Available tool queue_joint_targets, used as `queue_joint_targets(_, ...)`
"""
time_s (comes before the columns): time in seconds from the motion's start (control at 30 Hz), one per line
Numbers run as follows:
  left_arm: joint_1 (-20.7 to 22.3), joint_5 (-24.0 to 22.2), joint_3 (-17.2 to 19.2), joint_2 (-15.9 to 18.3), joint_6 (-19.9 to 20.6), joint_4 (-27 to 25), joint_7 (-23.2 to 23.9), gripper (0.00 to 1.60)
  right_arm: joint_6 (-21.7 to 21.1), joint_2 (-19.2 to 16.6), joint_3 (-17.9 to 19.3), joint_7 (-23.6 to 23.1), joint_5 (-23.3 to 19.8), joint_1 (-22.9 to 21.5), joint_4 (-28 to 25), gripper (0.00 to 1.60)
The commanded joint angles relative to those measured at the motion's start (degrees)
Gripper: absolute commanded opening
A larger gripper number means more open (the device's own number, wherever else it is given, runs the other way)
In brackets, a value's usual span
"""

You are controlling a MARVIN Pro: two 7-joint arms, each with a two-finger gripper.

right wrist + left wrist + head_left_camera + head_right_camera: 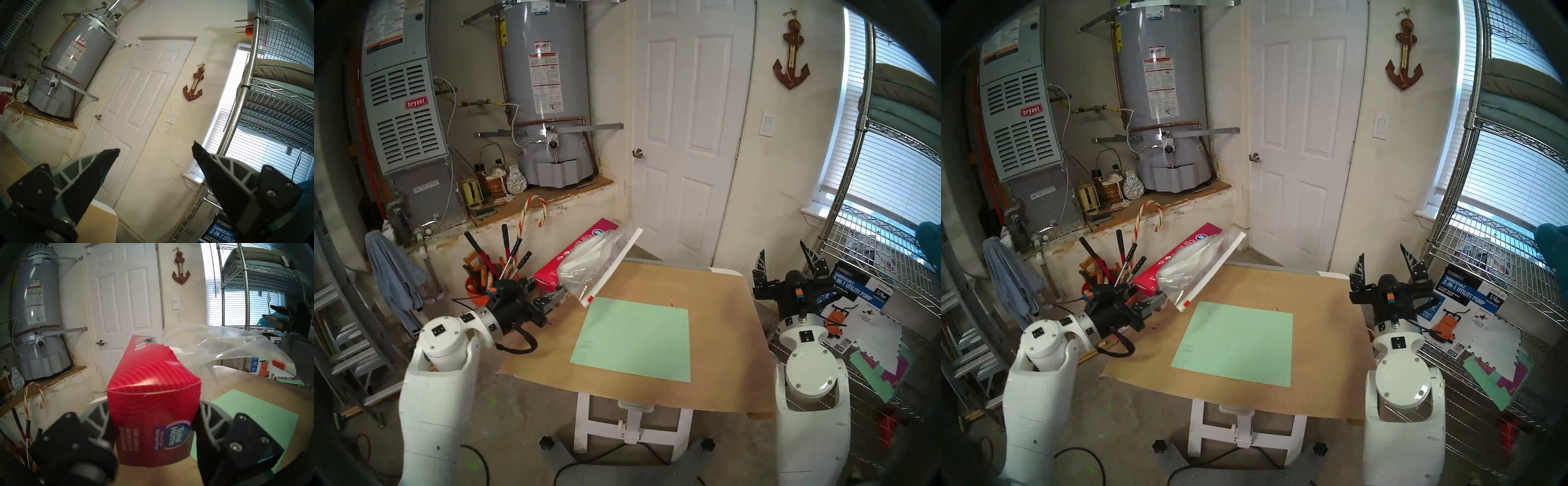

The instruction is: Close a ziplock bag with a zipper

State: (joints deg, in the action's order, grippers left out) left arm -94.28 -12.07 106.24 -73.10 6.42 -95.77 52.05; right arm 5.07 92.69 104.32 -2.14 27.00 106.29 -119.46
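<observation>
While you are watching from the head camera, the desk (704, 356) is sitting in the middle of the frame under brown paper, with a green sheet (633, 339) lying flat on it. Your left end effector (153, 429) is clamping the near end of a long red cardboard box (153, 395), one finger pressing on each side, and the box is angling up and away over the desk's far left corner. Look at the ziplock bag (585, 268): it is hanging out of the box's right side, clear and crinkled, raised off the desk and not touching the green sheet. Running along the bag's right edge, the zipper (616, 268) is showing as a narrow white strip slanting from high at the far end down toward you, and its small red slider tab (589, 299) is sitting at the low near end, just above the sheet's far left corner. Your right end effector (785, 261) is hovering well off to the right by the wire shelving (873, 264), fingers spread wide apart, gripping nothing.
</observation>
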Motion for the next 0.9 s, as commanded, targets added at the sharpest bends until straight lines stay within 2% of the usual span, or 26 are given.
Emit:
queue_joint_targets(0.0,6.49,-5.19,3.23,6.59,2.49,2.32,6.94,0.0,0.26,-0.11,-0.13,0.09,0.02,-0.5,-1.09,1.6)
queue_joint_targets(0.3,11.4,-10.41,2.15,11.55,7.37,8.56,16.59,0.0,0.27,-0.12,-0.14,0.12,0.02,-0.5,-1.12,1.6)
queue_joint_targets(0.53,15.29,-12.24,-1.35,15.15,9.32,14.5,24.03,0.0,0.26,-0.13,-0.15,0.13,0.03,-0.48,-1.18,1.6)
queue_joint_targets(0.63,17.14,-12.6,-3.33,15.71,9.13,16.37,27.5,0.0,0.26,-0.13,-0.16,0.14,0.03,-0.48,-1.19,1.6)
queue_joint_targets(0.87,20.69,-13.23,-7.88,15.0,8.6,19.06,31.6,0.0,0.26,-0.14,-0.16,0.15,0.03,-0.48,-1.19,1.6)
